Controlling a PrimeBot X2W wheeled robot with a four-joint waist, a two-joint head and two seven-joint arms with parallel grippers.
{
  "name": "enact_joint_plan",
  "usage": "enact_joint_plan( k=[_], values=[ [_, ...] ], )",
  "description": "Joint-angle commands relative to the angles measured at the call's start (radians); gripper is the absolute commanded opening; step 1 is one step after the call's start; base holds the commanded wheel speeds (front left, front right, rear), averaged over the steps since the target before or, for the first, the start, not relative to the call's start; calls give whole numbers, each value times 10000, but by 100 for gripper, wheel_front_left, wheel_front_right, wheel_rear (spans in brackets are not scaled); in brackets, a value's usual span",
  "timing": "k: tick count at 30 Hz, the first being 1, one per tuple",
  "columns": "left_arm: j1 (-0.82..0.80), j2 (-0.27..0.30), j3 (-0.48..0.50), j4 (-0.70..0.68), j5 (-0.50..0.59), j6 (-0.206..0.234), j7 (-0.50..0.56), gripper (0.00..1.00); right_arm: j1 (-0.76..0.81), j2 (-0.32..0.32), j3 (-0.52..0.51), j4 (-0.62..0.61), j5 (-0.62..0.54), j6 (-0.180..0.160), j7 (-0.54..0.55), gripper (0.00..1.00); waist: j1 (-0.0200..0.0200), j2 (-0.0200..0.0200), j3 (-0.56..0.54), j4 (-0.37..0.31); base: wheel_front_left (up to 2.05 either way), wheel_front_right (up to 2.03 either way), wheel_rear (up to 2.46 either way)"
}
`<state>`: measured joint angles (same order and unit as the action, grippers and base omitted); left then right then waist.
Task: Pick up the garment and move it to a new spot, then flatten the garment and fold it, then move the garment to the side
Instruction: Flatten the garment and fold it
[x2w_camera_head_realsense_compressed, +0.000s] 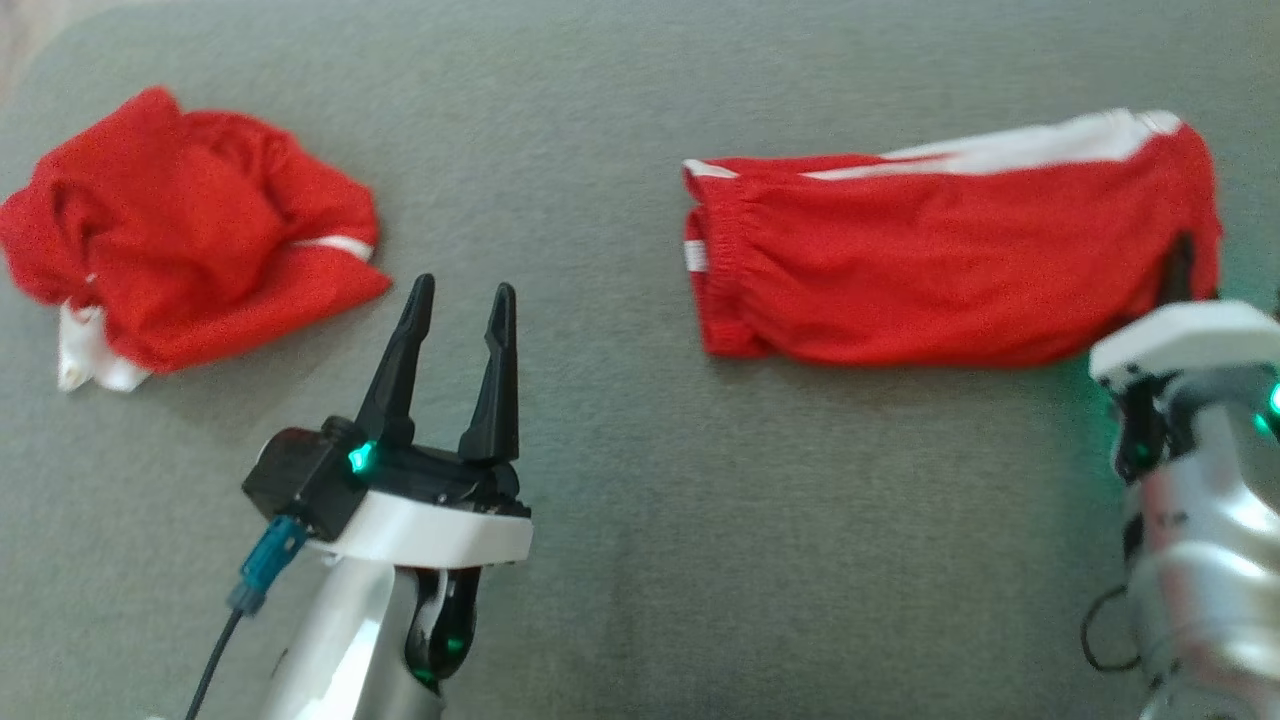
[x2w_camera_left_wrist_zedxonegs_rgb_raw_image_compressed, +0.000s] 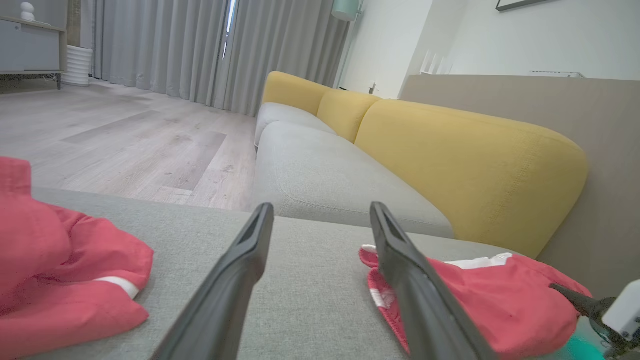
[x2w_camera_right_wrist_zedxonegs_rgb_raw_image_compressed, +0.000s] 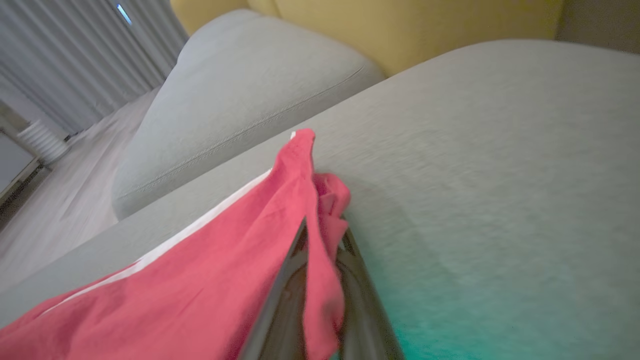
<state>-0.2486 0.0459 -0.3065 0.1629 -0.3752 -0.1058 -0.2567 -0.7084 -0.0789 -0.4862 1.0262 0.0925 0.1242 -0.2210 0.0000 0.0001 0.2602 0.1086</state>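
Your right pincer (x2w_camera_right_wrist_zedxonegs_rgb_raw_image_compressed: 322, 240) clamps a corner of the shorts (x2w_camera_head_realsense_compressed: 950, 260); left pincer (x2w_camera_head_realsense_compressed: 464, 290) gapes empty beside them; dragging may unfold them.

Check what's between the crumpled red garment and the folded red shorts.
In the head view, the open left gripper sits between the crumpled garment and the folded shorts, touching neither. The rest is bare gray cushion.
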Motion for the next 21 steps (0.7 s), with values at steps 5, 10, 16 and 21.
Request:
enact_joint_plan(
  k=[5,10,16,21],
  values=[
    [88,43,366,-496,125,-90,-51,100,666,142,-30,-1118,458,65,-196,0,0,-1,-431,-622,0,0,0],
    [115,43,305,-584,169,-126,-51,100,1189,226,123,-1828,924,65,-41,0,0,-1,-529,-850,0,0,0],
    [52,43,112,-513,222,-160,-51,100,1499,265,592,-2468,1441,65,-23,0,0,-1,-464,-875,0,0,0],
    [55,43,24,-398,240,-183,-51,100,1584,277,1118,-3008,1794,65,-89,0,0,-1,-573,-706,0,0,0]
  ],
)
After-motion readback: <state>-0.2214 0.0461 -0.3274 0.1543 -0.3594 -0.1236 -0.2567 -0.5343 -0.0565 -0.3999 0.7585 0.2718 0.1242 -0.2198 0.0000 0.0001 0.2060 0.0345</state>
